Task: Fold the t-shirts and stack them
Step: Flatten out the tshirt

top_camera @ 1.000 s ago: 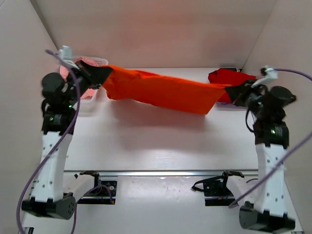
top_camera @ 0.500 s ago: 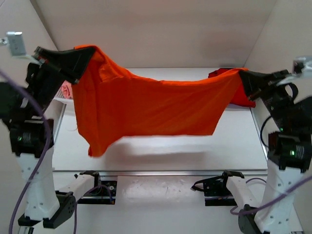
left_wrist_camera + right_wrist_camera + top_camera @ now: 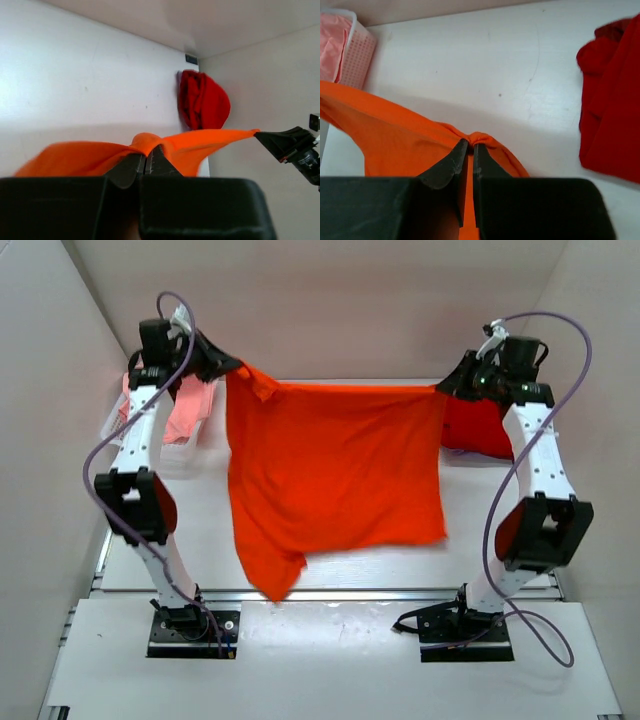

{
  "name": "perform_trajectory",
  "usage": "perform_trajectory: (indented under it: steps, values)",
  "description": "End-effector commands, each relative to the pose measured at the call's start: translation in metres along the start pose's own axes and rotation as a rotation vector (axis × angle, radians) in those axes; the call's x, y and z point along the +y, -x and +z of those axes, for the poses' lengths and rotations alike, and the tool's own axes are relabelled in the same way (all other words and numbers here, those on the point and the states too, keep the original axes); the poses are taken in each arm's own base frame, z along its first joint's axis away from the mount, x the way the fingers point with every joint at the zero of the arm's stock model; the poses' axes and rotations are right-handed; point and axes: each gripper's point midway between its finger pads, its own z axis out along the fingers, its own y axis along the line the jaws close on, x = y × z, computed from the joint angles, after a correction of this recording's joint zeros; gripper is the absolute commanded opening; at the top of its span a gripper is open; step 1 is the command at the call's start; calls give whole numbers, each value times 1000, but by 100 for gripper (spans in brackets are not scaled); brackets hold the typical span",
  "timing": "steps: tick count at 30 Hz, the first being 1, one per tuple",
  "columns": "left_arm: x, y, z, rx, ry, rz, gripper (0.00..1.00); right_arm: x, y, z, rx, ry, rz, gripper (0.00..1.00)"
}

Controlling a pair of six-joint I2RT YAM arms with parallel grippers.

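The bright orange t-shirt [image 3: 335,465] hangs spread in the air, stretched between both arms high at the back of the table. My left gripper [image 3: 232,368] is shut on its top left corner [image 3: 145,141]. My right gripper [image 3: 441,389] is shut on its top right corner [image 3: 479,137]. One sleeve droops at the lower left [image 3: 275,575]. The darker red t-shirt [image 3: 478,427] lies bunched at the back right, also seen as a red heap [image 3: 202,102] and at the right edge [image 3: 612,95]. The pale pink t-shirt [image 3: 190,405] sits in the basket at the back left.
The white mesh basket [image 3: 183,455] stands against the left wall, its wall visible in the right wrist view [image 3: 357,57]. Beige walls [image 3: 340,300] close in the back and sides. The white table [image 3: 200,530] lies under the hanging shirt.
Both arms have swung down and back, carrying the orange t-shirt along as a full hanging sheet. Both grips stayed shut.
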Motion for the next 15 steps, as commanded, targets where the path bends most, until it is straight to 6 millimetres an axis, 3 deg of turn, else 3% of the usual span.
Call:
perform_trajectory:
  steps: [1, 3, 4, 7, 10, 11, 12, 13, 14, 15]
  values:
    - [-64, 67, -29, -116, -124, 164, 0, 30, 78, -26, -160, 40, -148, 0]
    - [-102, 95, -47, -178, -191, 209, 0, 30, 95, -26, -175, 40, -165, 0]
    - [-113, 106, -56, -210, -222, 220, 0, 30, 104, -28, -185, 44, -172, 0]
    - [-111, 111, -70, -224, -273, 191, 0, 21, 114, -34, -178, 68, -152, 0]
    - [-90, 89, -71, -164, -250, 158, 0, 2, 96, -32, -130, 58, -109, 0]
    - [-99, 80, -78, -169, -253, 201, 0, -3, 80, -27, -96, 59, -90, 0]
    - [-78, 64, -66, -132, -225, 166, 0, -5, 72, -25, -83, 58, -83, 0]
    - [-67, 44, -66, -109, -200, 154, 0, -13, 52, -19, -46, 46, -54, 0]
    - [-77, 31, -74, -112, -210, 181, 0, -21, 30, -16, -11, 37, -25, 0]
    - [-53, 7, -66, -75, -175, 147, 0, -23, 19, -15, 6, 38, -10, 0]
